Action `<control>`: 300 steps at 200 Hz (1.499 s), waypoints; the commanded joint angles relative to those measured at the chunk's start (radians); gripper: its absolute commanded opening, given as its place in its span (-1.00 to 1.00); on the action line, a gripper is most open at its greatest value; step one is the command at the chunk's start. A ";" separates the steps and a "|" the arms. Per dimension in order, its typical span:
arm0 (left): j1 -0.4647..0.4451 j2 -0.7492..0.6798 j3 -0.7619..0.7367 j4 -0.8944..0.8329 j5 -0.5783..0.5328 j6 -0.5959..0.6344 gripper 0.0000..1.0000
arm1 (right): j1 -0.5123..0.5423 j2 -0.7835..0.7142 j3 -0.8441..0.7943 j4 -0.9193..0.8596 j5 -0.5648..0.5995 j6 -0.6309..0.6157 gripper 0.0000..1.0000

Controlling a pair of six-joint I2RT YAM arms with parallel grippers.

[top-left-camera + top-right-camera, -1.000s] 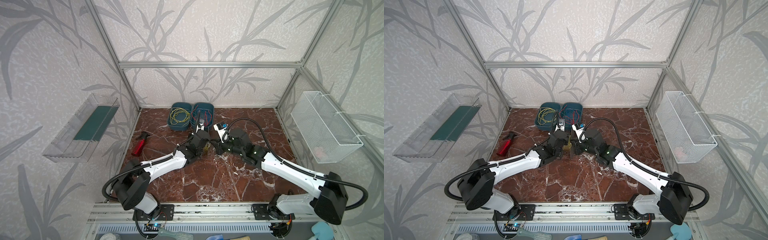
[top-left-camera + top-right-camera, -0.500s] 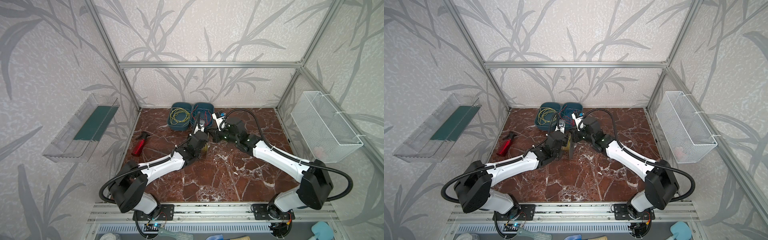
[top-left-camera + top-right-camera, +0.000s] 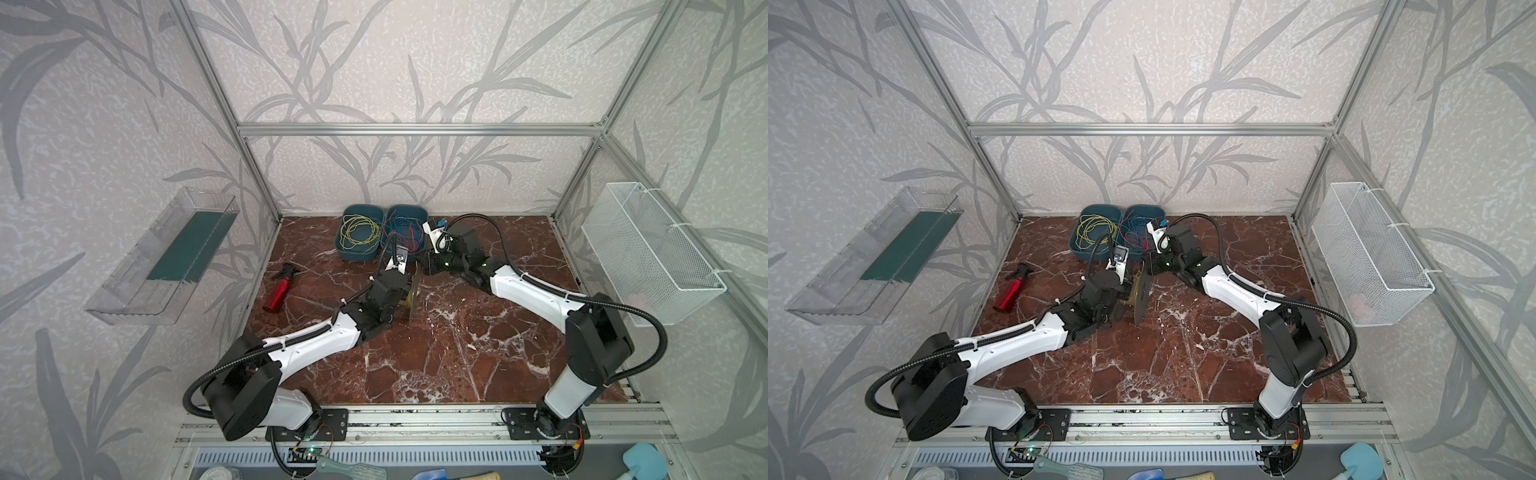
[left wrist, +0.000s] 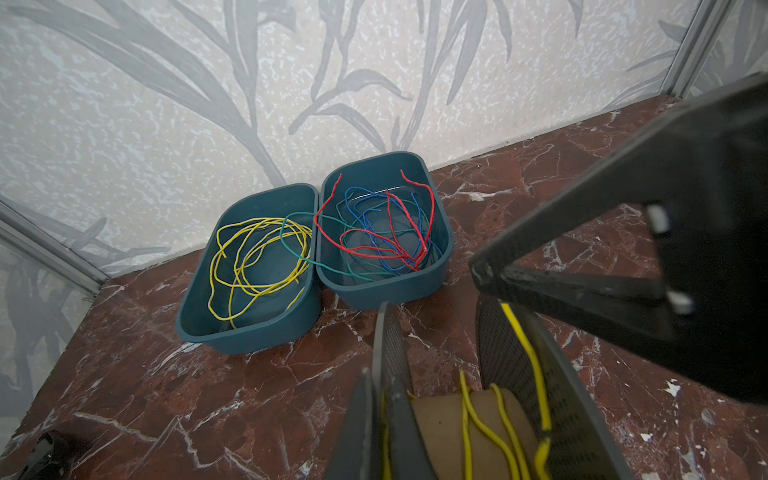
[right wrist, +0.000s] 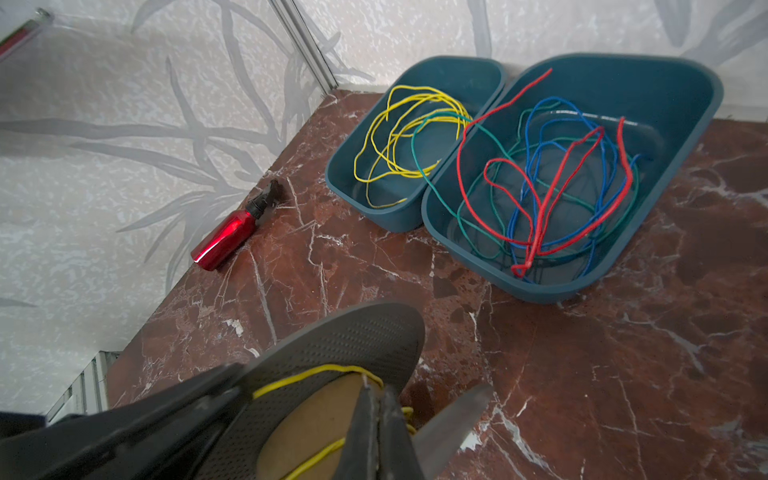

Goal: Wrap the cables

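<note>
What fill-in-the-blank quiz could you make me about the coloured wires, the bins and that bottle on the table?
1. The cable wound on the spool and the loose cables in one teal bin share the colour ____.
2. The spray bottle lying on the marble table is ____.
3. One ____ wire crosses from that bin into the neighbouring bin.
Missing words: yellow; red; green.
</note>
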 commanded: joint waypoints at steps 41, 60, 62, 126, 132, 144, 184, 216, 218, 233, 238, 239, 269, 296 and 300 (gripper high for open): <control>-0.014 -0.064 -0.102 -0.019 0.089 0.075 -1.00 | -0.077 0.072 0.024 0.075 -0.062 0.022 -1.00; -0.014 -0.043 -0.077 -0.039 0.077 0.076 -1.00 | -0.077 0.067 0.001 0.097 -0.075 0.035 -1.00; -0.013 -0.041 -0.076 -0.039 0.076 0.076 -1.00 | -0.078 0.065 -0.003 0.099 -0.074 0.037 -1.00; -0.016 0.019 -0.101 0.038 0.060 0.071 -1.00 | -0.094 -0.103 -0.166 0.065 -0.086 0.059 -0.98; -0.016 0.022 -0.114 0.061 0.058 0.063 -1.00 | -0.095 -0.121 -0.188 0.060 -0.087 0.062 -0.95; -0.019 0.022 -0.143 0.108 0.061 0.053 -1.00 | -0.094 -0.155 -0.239 0.072 -0.089 0.079 -0.89; -0.020 0.032 -0.162 0.141 0.098 0.034 -1.00 | -0.104 -0.241 -0.330 0.054 -0.082 0.082 -0.63; -0.020 -0.008 -0.168 0.126 0.146 0.014 -1.00 | -0.130 -0.284 -0.350 -0.007 -0.094 0.073 -0.41; -0.020 -0.012 -0.169 0.125 0.149 0.012 -1.00 | -0.132 -0.286 -0.352 -0.008 -0.096 0.073 -0.37; -0.020 -0.030 -0.169 0.114 0.167 -0.017 -1.00 | -0.143 -0.293 -0.366 -0.006 -0.109 0.078 -0.22; -0.021 -0.034 -0.169 0.110 0.175 -0.023 -1.00 | -0.148 -0.294 -0.371 -0.005 -0.115 0.081 -0.18; -0.020 -0.035 -0.169 0.109 0.177 -0.025 -1.00 | -0.149 -0.294 -0.372 -0.005 -0.116 0.083 -0.18; -0.020 -0.067 -0.193 0.120 0.208 -0.110 -1.00 | -0.187 -0.286 -0.416 0.050 -0.193 0.143 -0.01; -0.018 -0.116 -0.231 0.148 0.228 -0.173 -1.00 | -0.246 -0.295 -0.469 0.123 -0.262 0.211 0.08; -0.017 -0.124 -0.233 0.145 0.232 -0.180 -1.00 | -0.254 -0.297 -0.474 0.128 -0.270 0.217 0.08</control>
